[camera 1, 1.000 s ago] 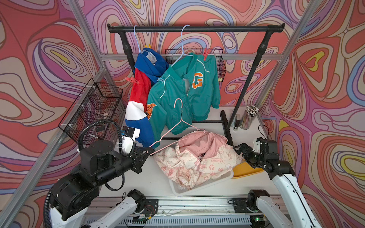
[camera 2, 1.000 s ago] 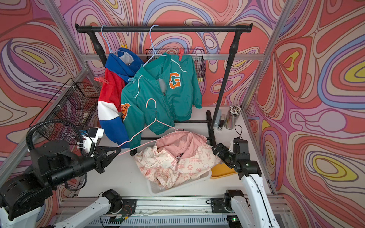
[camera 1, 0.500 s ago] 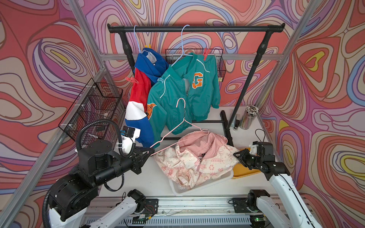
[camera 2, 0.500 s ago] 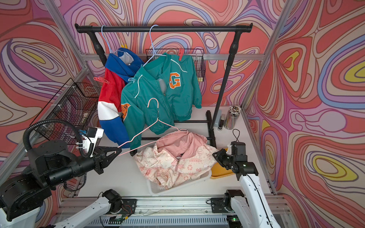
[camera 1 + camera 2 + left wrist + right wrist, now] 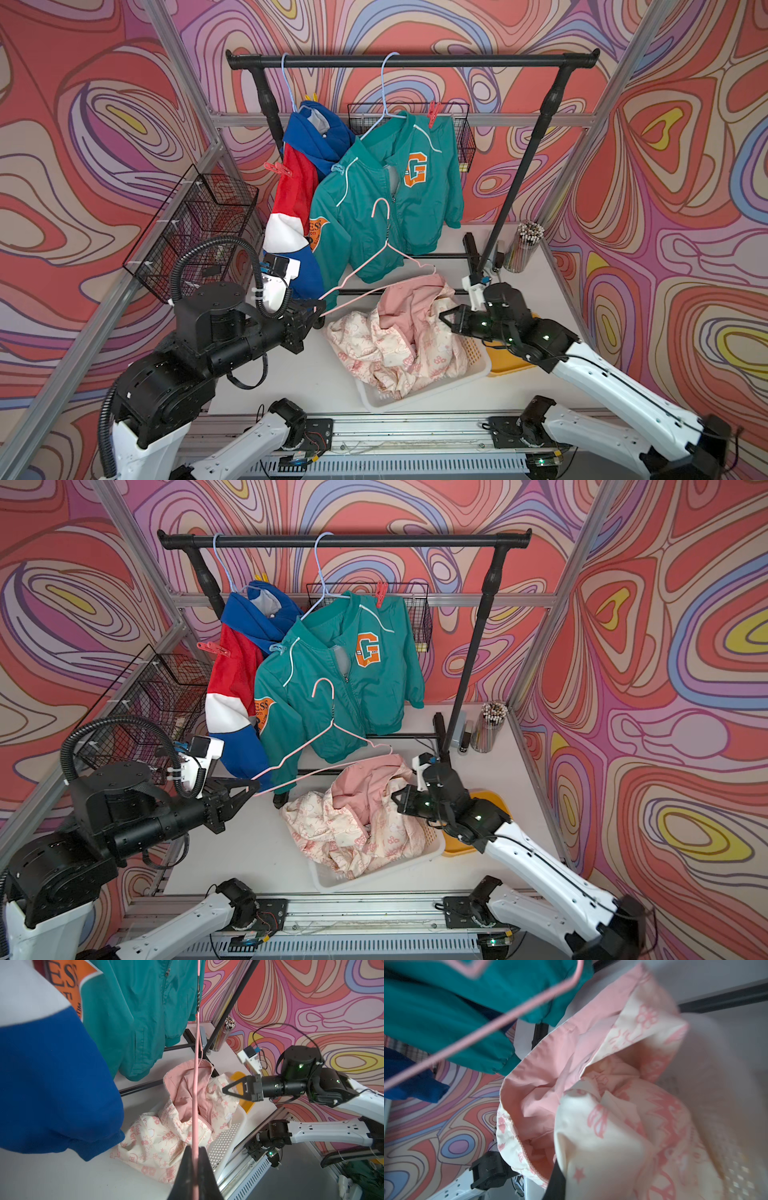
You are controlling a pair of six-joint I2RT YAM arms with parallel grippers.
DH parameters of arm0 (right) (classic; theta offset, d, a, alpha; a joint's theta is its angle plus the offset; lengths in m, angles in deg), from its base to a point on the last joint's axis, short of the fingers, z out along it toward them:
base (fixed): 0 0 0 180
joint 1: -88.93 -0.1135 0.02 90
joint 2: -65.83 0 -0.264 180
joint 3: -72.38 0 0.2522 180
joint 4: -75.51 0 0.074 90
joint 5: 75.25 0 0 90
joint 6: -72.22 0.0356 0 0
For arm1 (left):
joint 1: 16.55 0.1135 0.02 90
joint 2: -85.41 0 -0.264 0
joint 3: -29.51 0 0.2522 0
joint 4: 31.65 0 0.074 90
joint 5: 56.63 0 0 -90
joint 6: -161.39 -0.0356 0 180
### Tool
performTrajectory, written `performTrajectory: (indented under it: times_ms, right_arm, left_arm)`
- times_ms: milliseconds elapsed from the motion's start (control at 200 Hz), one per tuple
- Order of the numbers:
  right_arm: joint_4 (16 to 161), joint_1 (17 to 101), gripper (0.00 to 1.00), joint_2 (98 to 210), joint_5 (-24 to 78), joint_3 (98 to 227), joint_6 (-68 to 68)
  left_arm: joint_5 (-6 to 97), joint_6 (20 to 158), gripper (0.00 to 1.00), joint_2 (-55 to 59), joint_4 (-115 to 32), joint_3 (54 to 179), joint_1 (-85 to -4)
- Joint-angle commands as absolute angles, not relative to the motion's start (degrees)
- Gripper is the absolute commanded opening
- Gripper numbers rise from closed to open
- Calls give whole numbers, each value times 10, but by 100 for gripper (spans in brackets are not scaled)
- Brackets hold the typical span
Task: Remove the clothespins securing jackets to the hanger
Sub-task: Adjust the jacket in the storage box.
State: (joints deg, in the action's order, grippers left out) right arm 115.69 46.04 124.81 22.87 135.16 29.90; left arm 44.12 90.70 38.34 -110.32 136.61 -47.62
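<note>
Orange "G" patch (image 5: 415, 173) on teal jacket (image 5: 370, 208); "ESS" on sleeve patch (image 5: 318, 230); "Good" on cream printed jacket (image 5: 149, 1147).

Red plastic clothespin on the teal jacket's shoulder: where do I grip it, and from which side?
On the red plastic clothespin, I'd pinch the splayed upper legs from above and in front: it stands upright, jaws down on the teal jacket and light blue wire hanger.

Smooth teal cloth jacket (image 5: 432, 208), matt white perforated plastic basket (image 5: 225, 1142)
</note>
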Motion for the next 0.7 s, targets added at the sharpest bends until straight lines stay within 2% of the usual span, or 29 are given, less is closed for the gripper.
performTrajectory:
  times_ms: [0,100,396,501,621,696]
  right_arm:
    - [1070,418,0,1315,156,1330,340]
    - [1013,417,0,1364,154,1300,359]
    - [912,416,1,1507,158,1256,379]
    - [916,416,27,1496,154,1253,369]
    - [993,418,69,1401,119,1282,312]
    - [1048,451,83,1332,127,1304,267]
  left_arm:
    - [389,894,0,387,-1079,1404,-474]
    - [363,890,0,381,-1090,1431,-473]
    - [394,896,0,379,-1080,1418,-474]
    - [406,901,0,380,-1079,1412,-473]
    - [427,910,0,380,-1072,1403,-473]
    - [441,913,0,378,-1066,1395,-474]
